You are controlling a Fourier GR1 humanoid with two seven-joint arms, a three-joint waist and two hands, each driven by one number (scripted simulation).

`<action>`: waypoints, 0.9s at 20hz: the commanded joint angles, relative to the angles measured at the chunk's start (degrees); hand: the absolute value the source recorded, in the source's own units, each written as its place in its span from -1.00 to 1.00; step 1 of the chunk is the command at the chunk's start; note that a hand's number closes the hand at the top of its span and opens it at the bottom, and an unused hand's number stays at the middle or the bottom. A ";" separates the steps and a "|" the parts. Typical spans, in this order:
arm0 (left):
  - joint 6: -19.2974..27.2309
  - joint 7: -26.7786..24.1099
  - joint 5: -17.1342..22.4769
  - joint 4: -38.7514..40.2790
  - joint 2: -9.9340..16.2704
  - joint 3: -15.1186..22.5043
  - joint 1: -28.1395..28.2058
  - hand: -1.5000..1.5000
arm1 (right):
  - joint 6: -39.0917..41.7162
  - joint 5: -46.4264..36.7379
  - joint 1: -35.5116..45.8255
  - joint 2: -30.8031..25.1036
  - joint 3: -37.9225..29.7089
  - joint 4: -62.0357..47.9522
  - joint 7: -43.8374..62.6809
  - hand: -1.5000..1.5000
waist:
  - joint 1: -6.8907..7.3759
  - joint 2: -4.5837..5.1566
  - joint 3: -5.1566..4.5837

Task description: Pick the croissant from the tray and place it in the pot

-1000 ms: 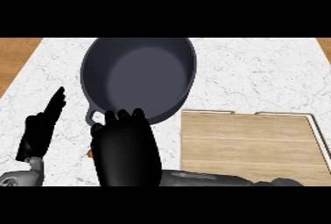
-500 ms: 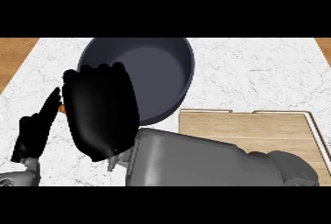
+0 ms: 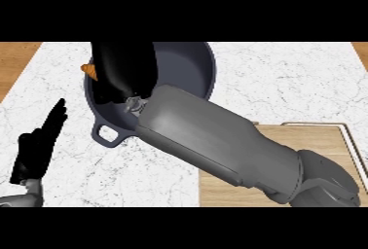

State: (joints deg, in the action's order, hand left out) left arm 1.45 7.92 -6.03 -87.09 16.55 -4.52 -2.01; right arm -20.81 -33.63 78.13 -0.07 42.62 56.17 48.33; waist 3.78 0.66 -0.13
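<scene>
The right hand (image 3: 123, 65) hangs over the pot's (image 3: 188, 73) left rim, fingers curled round the croissant (image 3: 90, 71) — only an orange tip shows. Let go there and it could land outside on the bench — the left hand (image 3: 42, 141) rests flat-fingered near the left edge.

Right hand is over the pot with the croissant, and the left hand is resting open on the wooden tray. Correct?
Not quite. The left hand rests open over the marble counter at the left, not the tray; the head view shows it. The right hand is over the pot with the croissant.
</scene>
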 commanded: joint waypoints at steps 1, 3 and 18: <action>1.42 -1.03 -1.93 2.26 -1.48 1.23 -2.04 0.00 | -4.72 4.83 1.57 0.06 1.07 -9.96 -6.75 1.00 | 0.56 0.55 -0.06; -0.45 -2.80 -0.37 3.06 0.21 -0.60 -0.61 0.00 | -3.01 6.92 3.65 0.06 -1.95 -14.60 -11.35 1.00 | 0.50 0.51 -0.05; -0.45 -0.52 -1.59 1.31 -1.57 2.08 -3.85 0.00 | -7.00 19.62 0.75 0.07 -5.46 -28.03 -25.86 -1.00 | 3.95 1.83 -0.02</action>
State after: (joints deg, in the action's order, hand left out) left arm 0.51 7.83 -6.82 -86.59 15.86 -3.30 -5.20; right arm -26.82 -18.03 79.51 0.00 39.20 29.71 26.29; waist 7.27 2.20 -0.14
